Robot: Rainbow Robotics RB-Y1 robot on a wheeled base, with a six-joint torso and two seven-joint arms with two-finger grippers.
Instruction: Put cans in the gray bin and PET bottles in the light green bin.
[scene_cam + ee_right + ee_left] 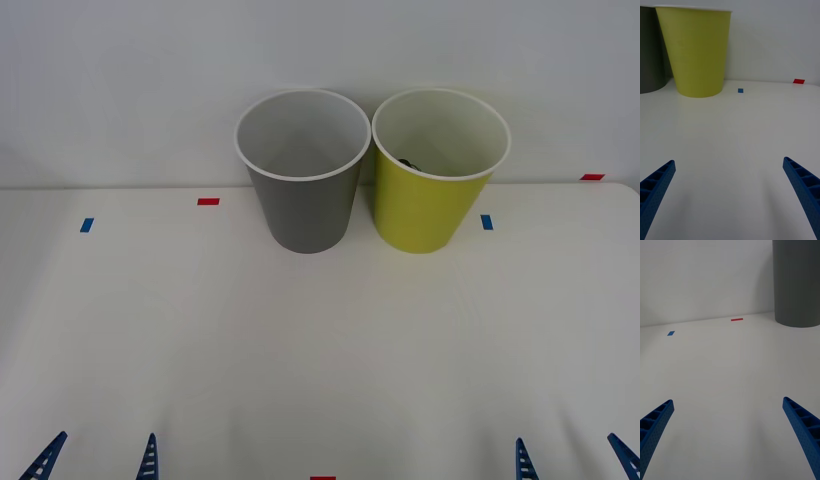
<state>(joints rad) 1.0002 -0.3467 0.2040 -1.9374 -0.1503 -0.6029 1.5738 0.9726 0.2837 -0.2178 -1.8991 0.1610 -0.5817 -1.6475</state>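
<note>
Bins (pixel 303 200) (pixel 430 205) far beyond both open end effectors (pixel 98 458) (pixel 573 458)

Table (pixel 320 350) viewed from above, facing forward and down, both wrist views set low behind wide-spread jaws, gray bin (pixel 304 170) shared by all, light green bin (pixel 696 52) seemingly nearer ahead of the right jaws.

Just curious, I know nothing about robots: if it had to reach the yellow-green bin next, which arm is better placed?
Probably the right. The light green bin stands on the side of the right pincer; the left pincer sits nearer the gray bin. Both are open.
</note>
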